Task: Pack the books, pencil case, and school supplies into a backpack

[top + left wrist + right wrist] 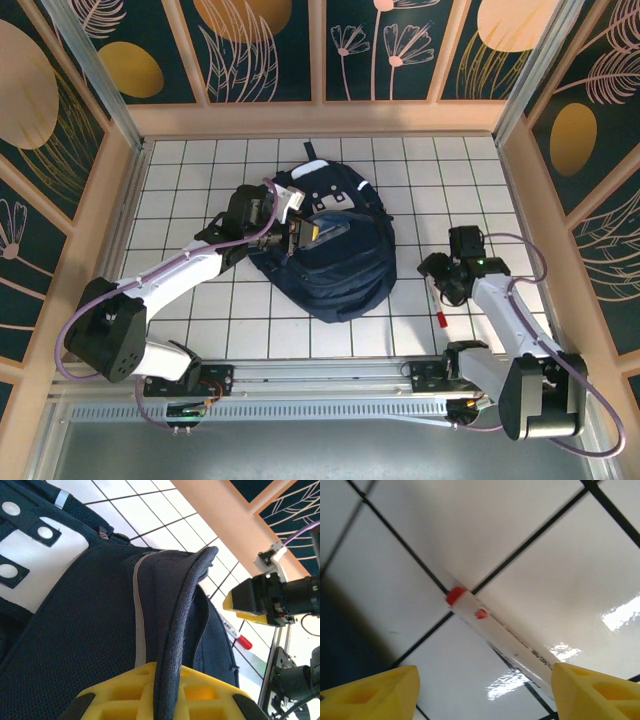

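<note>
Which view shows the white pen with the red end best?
The right wrist view: the pen lies close up between the fingers of the open right gripper, print visible. The top view shows a tiny stick; the left wrist view shows it small, beyond the backpack.

No readable text.
The white pen (502, 635) bears a red mark and a line of dark print, too blurred to read.
</note>
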`<state>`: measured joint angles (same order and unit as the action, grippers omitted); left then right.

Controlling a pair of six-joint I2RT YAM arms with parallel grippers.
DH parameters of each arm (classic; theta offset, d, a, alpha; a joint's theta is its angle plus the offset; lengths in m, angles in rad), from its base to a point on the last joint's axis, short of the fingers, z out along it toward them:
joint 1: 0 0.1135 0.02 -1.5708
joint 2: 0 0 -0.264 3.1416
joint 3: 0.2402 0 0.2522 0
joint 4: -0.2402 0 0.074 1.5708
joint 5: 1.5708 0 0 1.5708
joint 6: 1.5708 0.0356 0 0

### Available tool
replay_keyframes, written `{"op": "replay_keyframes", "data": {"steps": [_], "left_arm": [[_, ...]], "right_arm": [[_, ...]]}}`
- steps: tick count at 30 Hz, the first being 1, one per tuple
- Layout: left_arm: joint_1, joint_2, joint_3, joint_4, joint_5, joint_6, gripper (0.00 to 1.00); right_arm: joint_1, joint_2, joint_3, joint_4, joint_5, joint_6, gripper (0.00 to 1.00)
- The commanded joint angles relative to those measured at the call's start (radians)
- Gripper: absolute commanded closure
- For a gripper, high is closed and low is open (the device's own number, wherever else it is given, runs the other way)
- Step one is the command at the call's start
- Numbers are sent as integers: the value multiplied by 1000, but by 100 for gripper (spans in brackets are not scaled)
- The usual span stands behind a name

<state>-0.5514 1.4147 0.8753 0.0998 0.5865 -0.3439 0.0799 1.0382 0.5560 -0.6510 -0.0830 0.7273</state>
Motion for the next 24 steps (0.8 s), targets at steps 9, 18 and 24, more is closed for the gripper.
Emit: {"op": "replay_keyframes", "data": {"steps": [9,18,24], "left_arm": [[-2,-15,28,38,16,31,94],[-2,-23,17,38,16,31,94],[-2,-33,22,37,11,29,94]], "right_arm": [[2,143,-88,76,-63,47,46],[5,99,-56,63,-44,69,86],[19,5,43,-14,-190,145,89]]}}
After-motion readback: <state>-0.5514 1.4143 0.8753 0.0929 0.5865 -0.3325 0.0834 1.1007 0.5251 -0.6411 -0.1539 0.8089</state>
